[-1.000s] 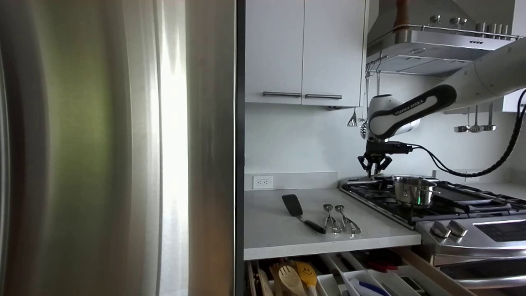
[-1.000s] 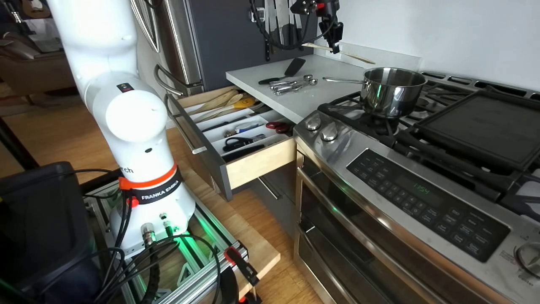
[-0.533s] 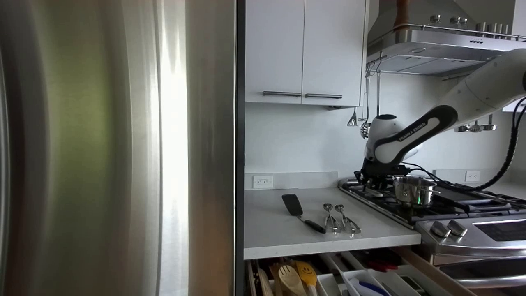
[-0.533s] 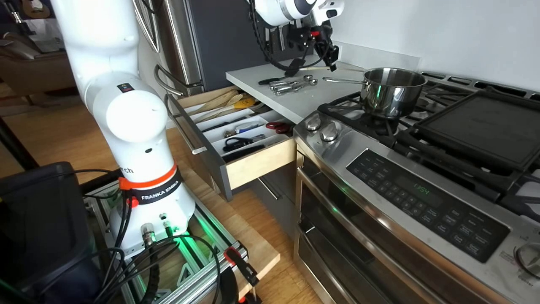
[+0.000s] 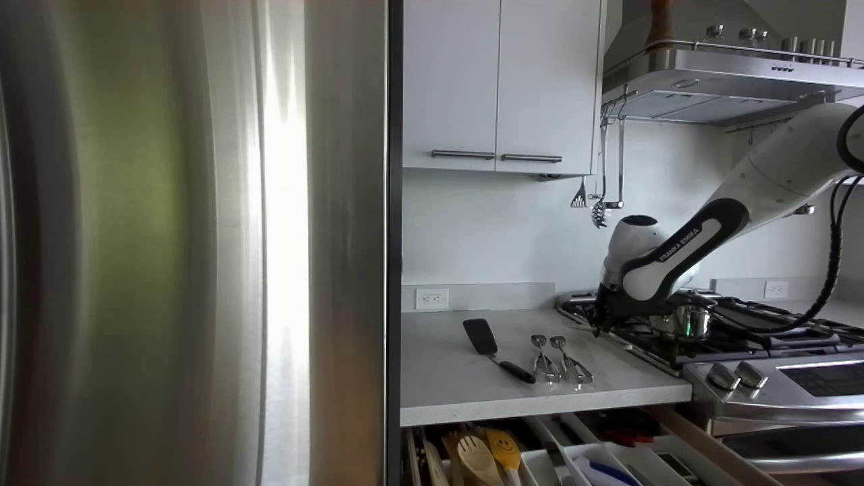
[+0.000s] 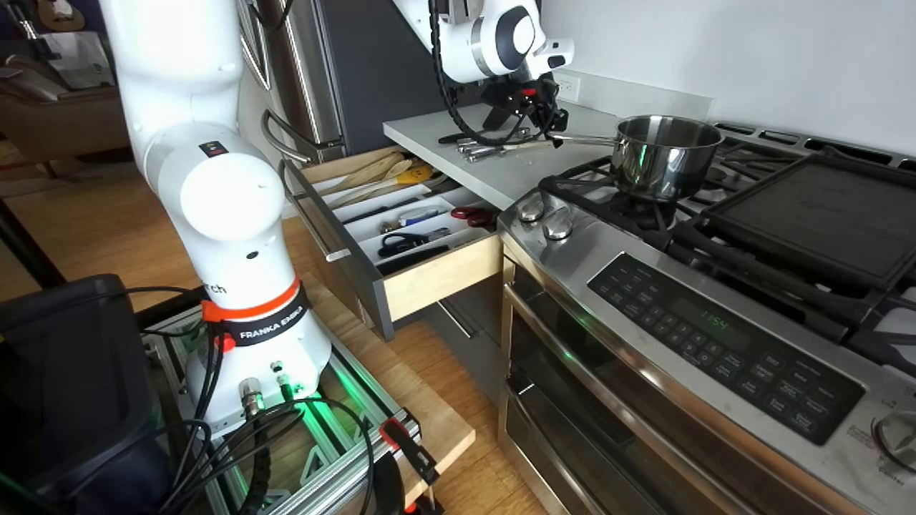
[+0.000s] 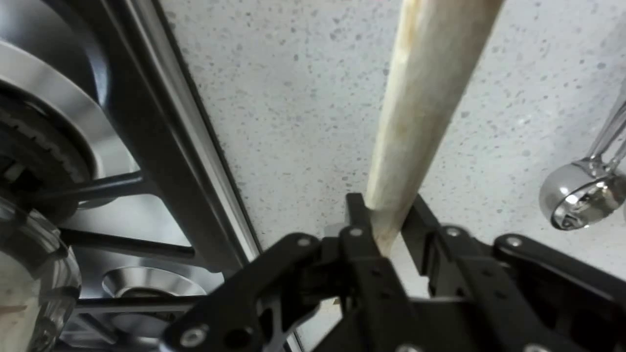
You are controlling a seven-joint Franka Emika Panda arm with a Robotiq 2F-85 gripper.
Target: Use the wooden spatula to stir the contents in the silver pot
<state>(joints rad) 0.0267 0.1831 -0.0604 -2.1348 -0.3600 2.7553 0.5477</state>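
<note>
The wooden spatula [image 7: 415, 112] is light brown and slim. My gripper [image 7: 389, 210] is shut on it, its fingers on both sides of the wood. In the wrist view the spatula runs up and out of the top edge, above the counter. In an exterior view a pale end of it [image 6: 529, 145] shows beside the gripper. The silver pot [image 6: 662, 164] stands on the stove's front burner, its handle pointing towards the gripper. The pot's inside is mostly hidden. In an exterior view the arm partly covers the pot [image 5: 694, 322]. The gripper is low, beside the pot handle's end.
Metal scoops [image 5: 548, 364] and a black-headed spatula [image 5: 480, 336] lie on the counter; a scoop also shows in the wrist view [image 7: 584, 195]. An open utensil drawer [image 6: 444, 275] juts out below. Black stove grates [image 7: 161, 146] border the counter.
My gripper has come down from above the counter's back, moved forward and tilted, carrying the spatula. The spatula, earlier seen on both sides of the gripper, is now mostly hidden. The pot stays put.
</note>
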